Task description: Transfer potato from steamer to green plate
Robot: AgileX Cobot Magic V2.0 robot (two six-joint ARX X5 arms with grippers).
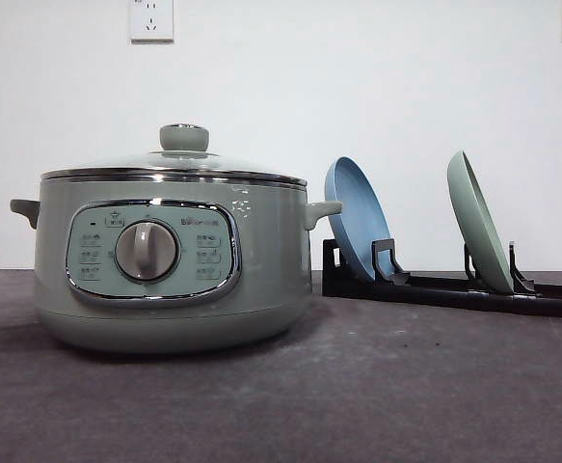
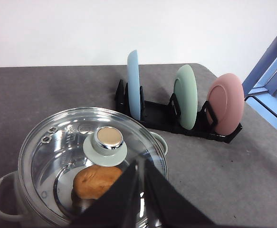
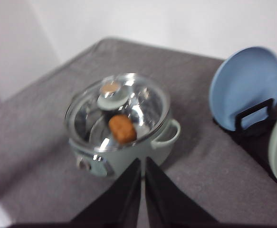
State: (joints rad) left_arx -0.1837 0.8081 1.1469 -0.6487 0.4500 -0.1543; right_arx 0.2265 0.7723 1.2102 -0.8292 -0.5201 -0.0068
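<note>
The sage-green steamer (image 1: 170,256) stands on the left of the grey table with its glass lid (image 2: 76,147) on. The orange-brown potato (image 2: 96,182) lies inside, seen through the glass below the lid knob (image 2: 109,142). The green plate (image 1: 480,224) stands on edge in a black rack (image 1: 454,287), between a blue plate and a pink one. My left gripper (image 2: 141,173) hovers in front of the steamer, shut and holding nothing. My right gripper (image 3: 142,166) hangs higher, shut and holding nothing, with the steamer (image 3: 121,126) and potato (image 3: 122,129) ahead of it.
A blue plate (image 1: 358,217) stands in the rack's slot nearest the steamer, and a pink plate (image 2: 225,102) in the far slot. Bare grey table (image 1: 377,386) lies in front of the rack. A white wall runs behind.
</note>
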